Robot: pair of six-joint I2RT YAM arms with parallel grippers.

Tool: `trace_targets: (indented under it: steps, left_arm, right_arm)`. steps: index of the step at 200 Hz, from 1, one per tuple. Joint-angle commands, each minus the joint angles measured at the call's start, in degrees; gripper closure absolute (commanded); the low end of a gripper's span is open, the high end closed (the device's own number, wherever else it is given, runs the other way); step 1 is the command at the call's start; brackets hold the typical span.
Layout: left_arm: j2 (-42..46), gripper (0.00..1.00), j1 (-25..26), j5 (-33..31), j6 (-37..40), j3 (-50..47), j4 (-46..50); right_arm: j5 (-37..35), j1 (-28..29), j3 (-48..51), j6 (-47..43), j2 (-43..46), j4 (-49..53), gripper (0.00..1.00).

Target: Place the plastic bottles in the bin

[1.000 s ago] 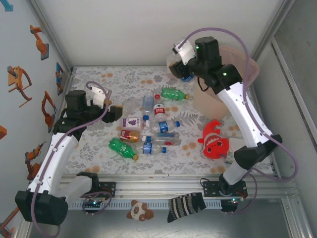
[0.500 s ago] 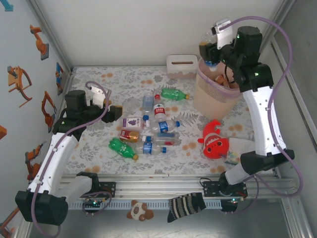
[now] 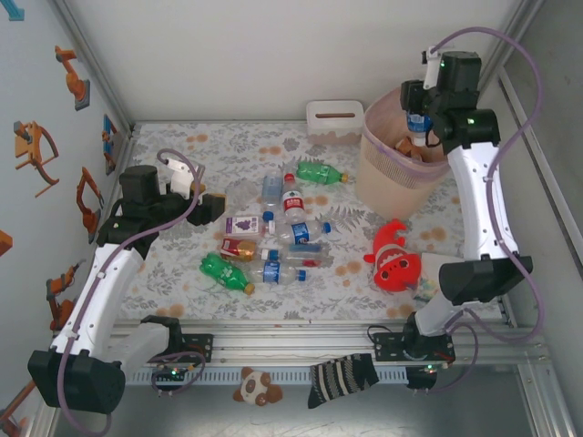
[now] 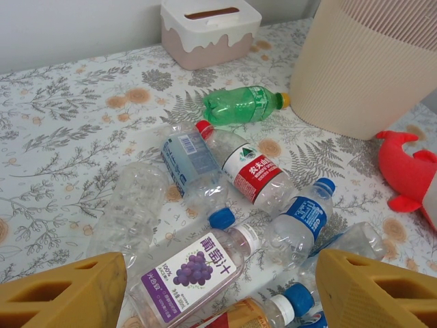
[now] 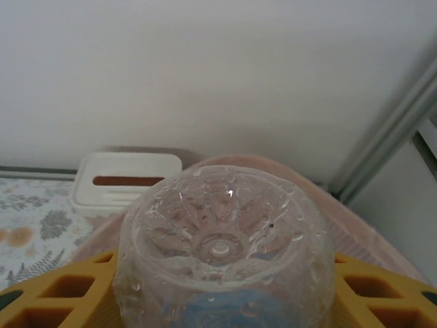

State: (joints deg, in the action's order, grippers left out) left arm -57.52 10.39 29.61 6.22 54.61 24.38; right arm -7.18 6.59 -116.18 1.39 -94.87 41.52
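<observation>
Right claw [image 3: 420, 116] is clamped on a clear bottle [image 3: 418, 129] with a blue label. Its base faces the wrist camera, so the long axis runs straight out from the claw, cap end away. Claw and bottle hang over the mouth of the bin [image 3: 375, 137], inside the rim line in the top view.

Judgement: parting the jaws should drop the bottle straight in, with no sideways travel needed. The risk is a clip on the far rim (the bottle sits toward the back of the opening).

Bin contents: something brownish low in the opening, too small to identify.

Left claw [image 3: 211, 208] is open and empty, well above the bench [image 3: 182, 150], at the left edge of the loose bottles.

- The purple-labelled bottle [image 4: 198, 270] is nearest, just ahead between the fingers, long axis diagonal in the wrist view.
- Beyond it lie a red-labelled bottle [image 4: 249, 167] and blue-labelled ones.
- 1 green bottle [image 4: 242, 104] lies near the bin wall, on its side.
- The left arm is clearly nearer this cluster.

Not task items: the white tissue box [image 3: 335, 116] beside the bin and the red plush [image 3: 396, 259] in front of it.
</observation>
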Motion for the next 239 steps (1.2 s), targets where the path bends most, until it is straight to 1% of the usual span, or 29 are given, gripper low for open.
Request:
trace_targets:
  steps: [1, 8, 17, 26, 38, 54, 77, 106, 120, 172, 187, 196, 239]
  left_arm:
    - [0.99, 0.27, -0.33, 1.24, -0.60, -0.38, -0.88]
    - [1.00, 0.27, -0.37, 1.24, -0.57, -0.38, -0.87]
    - [1.02, 0.27, -0.38, 1.16, -0.57, -0.29, -0.62]
    - [1.00, 0.27, -0.43, 1.09, -0.44, -0.12, -0.26]
    - [1.17, 0.27, -0.46, 0.82, -0.30, -0.03, 0.05]
    - [1.50, 0.27, -0.46, 0.63, -0.30, -0.12, 0.12]
    - [1.60, 0.27, -0.46, 0.71, -0.37, -0.29, -0.24]
    - [1.93, 0.27, -0.46, 0.72, -0.44, -0.38, -0.09]
    - [2.12, 0.27, -0.46, 0.64, -0.41, -0.39, -0.06]
    - [2.58, 0.27, -0.46, 0.46, -0.41, -0.47, 0.07]
    - [2.67, 0.27, -0.46, 0.45, -0.37, -0.47, 0.04]
    - [2.72, 0.27, -0.46, 0.37, -0.27, -0.47, 0.05]
    - [2.76, 0.27, -0.44, 0.28, -0.30, -0.47, 0.08]
  right_arm:
    - [-6.98, -0.70, 1.53, 6.31, -2.49, 2.14, 0.66]
    - [-7.99, -0.70, 2.38, 8.10, -2.92, 2.18, 0.70]
    - [-9.22, -0.77, 3.85, 11.09, -3.19, 2.04, 0.72]
    - [-10.53, -0.80, 5.84, 14.37, -3.12, 1.15, 0.73]
    - [-14.76, -0.79, 7.95, 20.44, -3.25, 1.03, 0.73]
    - [-18.38, -0.96, 9.70, 26.46, -4.08, 1.55, 0.73]
    - [-20.01, -1.61, 10.70, 34.26, -6.01, 3.61, 0.73]
    - [-19.18, -3.01, 10.30, 41.93, -9.32, 6.82, 0.72]
    - [-17.87, -3.83, 10.15, 43.76, -10.77, 7.26, 0.68]
    - [-12.99, -6.57, 10.79, 49.27, -15.73, 8.31, 0.66]
    - [-11.44, -7.09, 10.85, 49.91, -16.96, 8.44, 0.63]
    - [-11.26, -7.28, 10.72, 50.33, -17.61, 8.81, 0.59]
    - [-10.93, -7.56, 10.13, 50.54, -17.73, 9.24, 0.36]
